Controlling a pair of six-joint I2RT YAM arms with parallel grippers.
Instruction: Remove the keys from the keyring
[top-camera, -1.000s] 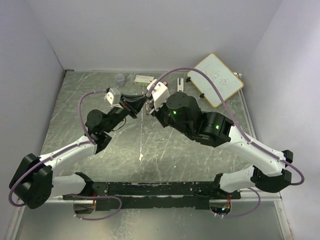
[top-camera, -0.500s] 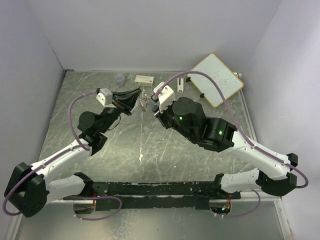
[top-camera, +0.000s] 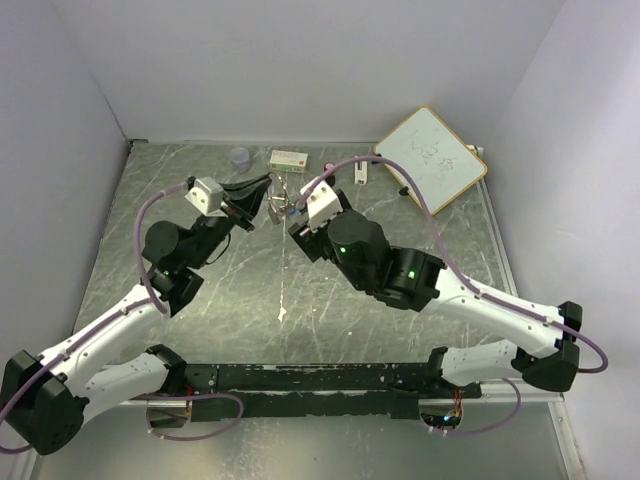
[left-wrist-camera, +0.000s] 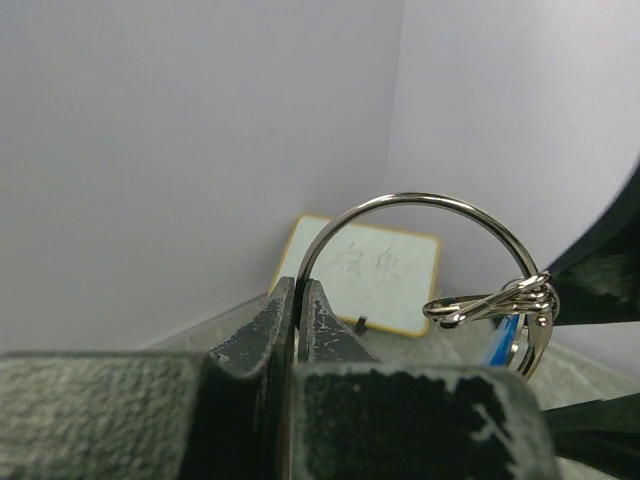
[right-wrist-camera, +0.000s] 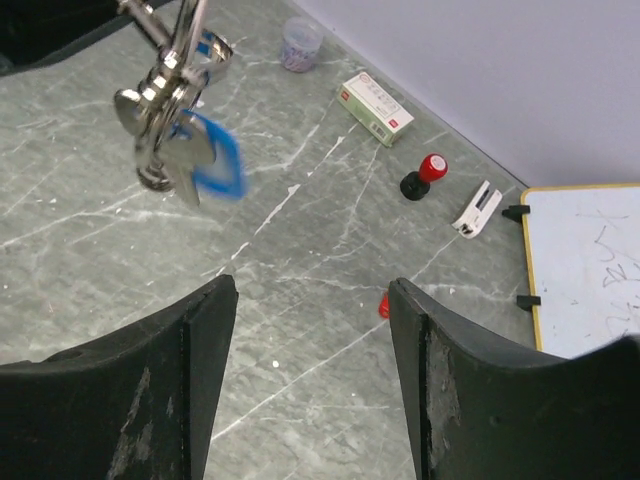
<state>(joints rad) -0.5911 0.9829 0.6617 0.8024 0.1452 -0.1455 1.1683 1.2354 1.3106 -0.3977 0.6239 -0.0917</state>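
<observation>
My left gripper (left-wrist-camera: 298, 285) is shut on the thin wire of the silver keyring (left-wrist-camera: 420, 198), which stands up out of its fingertips in the air. Small silver loops (left-wrist-camera: 490, 305) hang from the ring's right side, and the blue key (right-wrist-camera: 215, 165) dangles among them. In the top view the keyring (top-camera: 281, 200) hangs between the two grippers. My right gripper (right-wrist-camera: 312, 285) is open and holds nothing, below and to the right of the ring. A small red piece (right-wrist-camera: 384, 305), apparently the red key's head, lies on the table, mostly hidden behind my right finger.
At the back of the table stand a whiteboard (top-camera: 430, 158), a small box (top-camera: 288, 158), a clear cup (top-camera: 240, 156), a black stamp with a red top (top-camera: 327, 165) and a white clip (top-camera: 360, 175). Walls close in the table on three sides.
My right gripper has opened and drawn back from the ring. The left gripper, still shut on the ring, has carried it a little left and toward the back.
</observation>
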